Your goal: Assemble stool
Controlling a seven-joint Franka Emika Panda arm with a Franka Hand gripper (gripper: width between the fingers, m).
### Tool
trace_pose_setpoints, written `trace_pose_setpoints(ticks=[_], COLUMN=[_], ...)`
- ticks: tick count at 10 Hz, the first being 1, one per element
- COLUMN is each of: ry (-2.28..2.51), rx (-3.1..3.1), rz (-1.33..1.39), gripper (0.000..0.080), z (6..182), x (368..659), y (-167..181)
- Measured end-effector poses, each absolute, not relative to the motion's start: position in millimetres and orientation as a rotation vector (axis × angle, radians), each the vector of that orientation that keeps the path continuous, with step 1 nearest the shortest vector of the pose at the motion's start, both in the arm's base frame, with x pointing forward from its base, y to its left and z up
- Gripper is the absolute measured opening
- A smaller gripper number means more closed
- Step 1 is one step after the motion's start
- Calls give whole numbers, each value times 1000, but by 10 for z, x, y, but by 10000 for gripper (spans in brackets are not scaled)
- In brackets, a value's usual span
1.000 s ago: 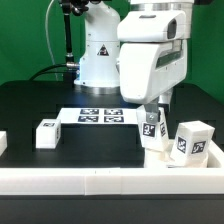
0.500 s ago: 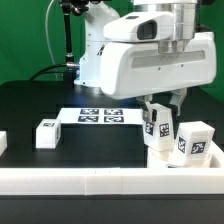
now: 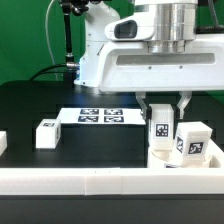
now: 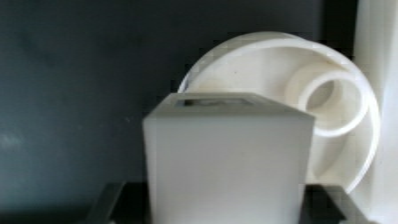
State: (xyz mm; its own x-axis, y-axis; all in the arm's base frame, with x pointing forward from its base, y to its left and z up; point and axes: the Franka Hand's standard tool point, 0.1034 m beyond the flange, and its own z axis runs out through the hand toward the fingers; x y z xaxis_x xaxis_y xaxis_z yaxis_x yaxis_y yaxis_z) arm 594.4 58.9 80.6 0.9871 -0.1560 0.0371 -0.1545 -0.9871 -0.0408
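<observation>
White leg (image 3: pixel 158 132) lower right is turning versus a second ago; tool (image 3: pixel 163 113) is pinching it, probably screwing into seat (image 4: pixel 267 72).

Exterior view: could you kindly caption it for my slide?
Pincer grips a tagged stool leg upright over the seat.

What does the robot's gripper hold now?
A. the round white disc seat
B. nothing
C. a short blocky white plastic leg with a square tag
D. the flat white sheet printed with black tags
C: the short blocky white plastic leg stands upright between the fingers of the gripper, over the round white disc seat.
</observation>
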Motion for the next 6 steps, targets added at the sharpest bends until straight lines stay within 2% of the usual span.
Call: trace_pose_setpoints(ticks=[3,6], ry=[781,1040], rx=[-3001,-2914], rz=[-74,-70], gripper=[337,337], z=[797,798], x=[5934,5937], y=[598,603])
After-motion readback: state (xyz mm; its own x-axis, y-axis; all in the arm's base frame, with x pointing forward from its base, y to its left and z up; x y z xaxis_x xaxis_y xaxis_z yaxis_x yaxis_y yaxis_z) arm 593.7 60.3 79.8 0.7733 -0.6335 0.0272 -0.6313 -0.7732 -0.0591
